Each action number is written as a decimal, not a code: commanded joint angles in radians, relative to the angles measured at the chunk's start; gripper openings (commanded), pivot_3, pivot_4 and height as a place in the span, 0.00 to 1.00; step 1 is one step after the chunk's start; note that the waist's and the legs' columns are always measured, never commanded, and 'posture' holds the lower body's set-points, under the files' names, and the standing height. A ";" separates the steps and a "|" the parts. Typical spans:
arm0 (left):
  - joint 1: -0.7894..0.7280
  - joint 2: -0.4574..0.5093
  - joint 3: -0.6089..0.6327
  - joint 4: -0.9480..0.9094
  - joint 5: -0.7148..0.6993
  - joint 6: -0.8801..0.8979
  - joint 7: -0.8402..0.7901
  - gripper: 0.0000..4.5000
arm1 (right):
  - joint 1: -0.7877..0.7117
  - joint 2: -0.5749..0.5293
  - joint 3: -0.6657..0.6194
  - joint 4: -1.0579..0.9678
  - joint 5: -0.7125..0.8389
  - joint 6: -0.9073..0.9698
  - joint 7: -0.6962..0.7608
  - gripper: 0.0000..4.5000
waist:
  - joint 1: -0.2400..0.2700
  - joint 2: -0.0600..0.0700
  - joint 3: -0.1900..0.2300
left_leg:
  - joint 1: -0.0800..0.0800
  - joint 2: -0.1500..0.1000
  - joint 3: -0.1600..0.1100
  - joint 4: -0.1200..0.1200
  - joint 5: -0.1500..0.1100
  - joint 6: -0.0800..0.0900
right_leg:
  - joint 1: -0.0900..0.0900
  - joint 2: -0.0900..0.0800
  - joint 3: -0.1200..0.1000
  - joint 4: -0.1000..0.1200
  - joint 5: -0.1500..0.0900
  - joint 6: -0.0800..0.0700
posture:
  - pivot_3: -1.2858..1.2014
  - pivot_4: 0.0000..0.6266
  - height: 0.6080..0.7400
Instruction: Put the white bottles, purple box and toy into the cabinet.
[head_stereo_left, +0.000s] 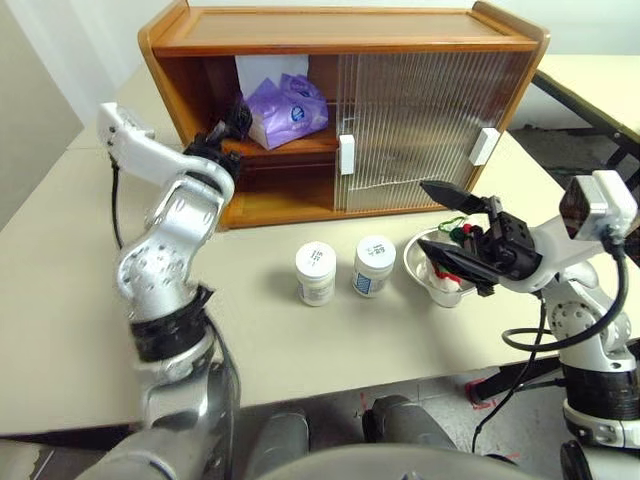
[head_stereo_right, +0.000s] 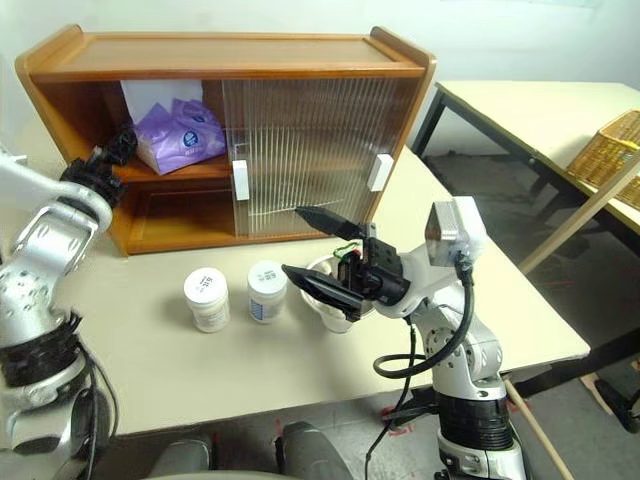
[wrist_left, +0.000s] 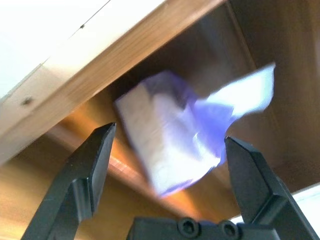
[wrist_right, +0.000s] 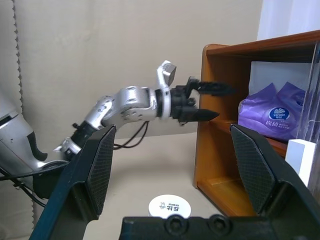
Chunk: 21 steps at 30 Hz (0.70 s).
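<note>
The purple box (head_stereo_left: 287, 108) lies on the upper shelf in the open left half of the cabinet (head_stereo_left: 340, 45), white tissue sticking up behind it. My left gripper (head_stereo_left: 236, 120) is open at the cabinet's left edge, just short of the box and holding nothing; the left wrist view shows the purple box (wrist_left: 175, 135) beyond the spread fingers. Two white bottles (head_stereo_left: 315, 273) (head_stereo_left: 374, 265) stand on the table in front of the cabinet. My right gripper (head_stereo_left: 425, 215) hangs open and empty over a steel bowl (head_stereo_left: 415, 258). The toy (head_stereo_left: 447, 274) sits in that bowl, mostly hidden by the gripper.
The ribbed sliding doors (head_stereo_left: 420, 125) cover the cabinet's right half. The lower shelf (head_stereo_left: 280, 205) on the left is bare. A second table (head_stereo_right: 530, 115) stands to the right with a wicker basket (head_stereo_right: 605, 150) on it. The table's front edge runs in front of the bottles.
</note>
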 joint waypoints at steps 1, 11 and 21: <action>0.088 0.119 -0.076 -0.079 0.006 0.112 -0.130 1.00 | -0.022 0.000 0.021 0.003 -0.010 0.007 -0.007 1.00 | 0.003 0.000 0.000 | 0.000 0.000 0.000 0.000 0.000 0.000 | 0.000 0.000 0.000 0.000 0.001 -0.002 | 0.49 0.02 1.00; 0.151 0.312 -0.334 -0.083 0.452 -0.078 -0.535 0.24 | -0.012 -0.005 0.036 0.014 -0.016 -0.004 0.013 1.00 | 0.023 0.001 0.000 | 0.002 -0.003 -0.005 0.000 -0.003 -0.002 | -0.005 -0.001 0.000 0.001 0.002 -0.007 | 0.49 0.03 1.00; 0.085 0.220 -0.366 0.042 0.714 -0.189 -0.593 0.00 | 0.014 0.023 0.018 -0.005 -0.025 -0.044 -0.016 1.00 | 0.022 0.002 -0.001 | -0.008 -0.002 -0.005 -0.001 -0.003 -0.002 | -0.010 -0.001 -0.001 0.001 0.004 -0.012 | 0.49 0.02 1.00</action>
